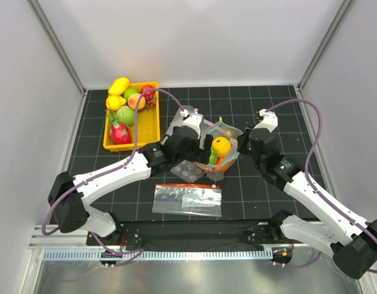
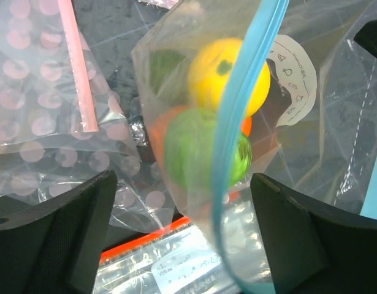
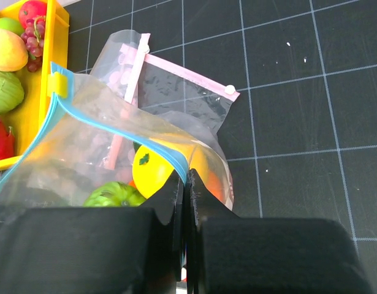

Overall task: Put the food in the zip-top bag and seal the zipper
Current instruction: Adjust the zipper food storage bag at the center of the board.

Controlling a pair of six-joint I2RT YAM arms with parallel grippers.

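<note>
zip-top bag (image 2: 176, 73): clear, crinkled, glossy plastic | zipper (image 2: 237, 122): smooth light-blue plastic | tabletop (image 3: 298, 92): matt black, gridded | tray (image 1: 148, 125): glossy yellow plastic | right claw (image 3: 186, 196): matt black

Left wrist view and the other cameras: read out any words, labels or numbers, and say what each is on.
On the zip-top bag, the white label: small outline symbols only, no readable words.
On the flat bag with the red-orange strip, a white sticker: lines of writing, too blurred to read.
No other text shows.
</note>
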